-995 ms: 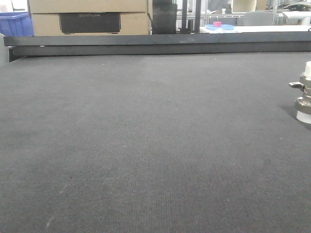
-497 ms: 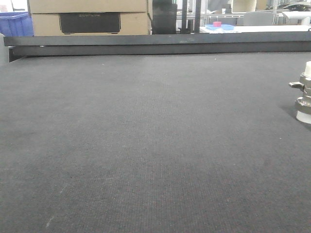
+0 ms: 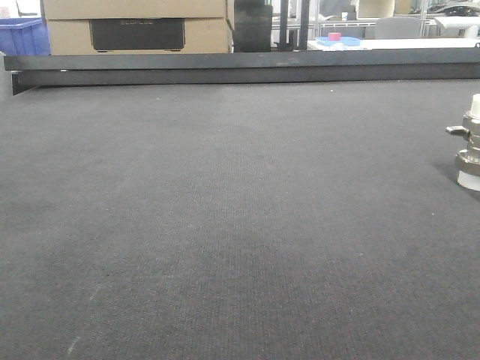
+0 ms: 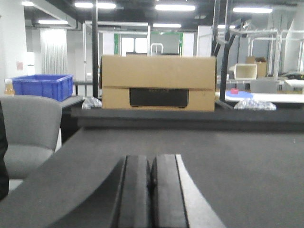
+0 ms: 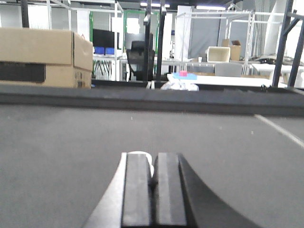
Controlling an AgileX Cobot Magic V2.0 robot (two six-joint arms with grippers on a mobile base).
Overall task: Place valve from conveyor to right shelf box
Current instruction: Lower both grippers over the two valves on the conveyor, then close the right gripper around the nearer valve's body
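Observation:
The valve (image 3: 470, 142) stands upright on the conveyor (image 3: 225, 210) at the far right edge of the front view, cut off by the frame; it is silvery with whitish ends and a short lever pointing left. Neither gripper appears in that view. In the left wrist view my left gripper (image 4: 151, 162) hovers low over the belt, pads pressed together with nothing between them. My right gripper (image 5: 153, 162) is shut too. A small whitish rounded edge (image 5: 140, 152) peeks out just beyond its fingertips; I cannot tell what it is. The right shelf box is out of view.
A black rail (image 3: 240, 67) runs along the belt's far edge. Behind it sit a cardboard box (image 3: 135, 26) and a blue crate (image 3: 22, 37). A grey chair (image 4: 26, 128) stands off the belt's left side. A white line (image 5: 280, 129) crosses the belt at right.
The front view has drifted very slightly; the valve stands in the same spot on the belt.

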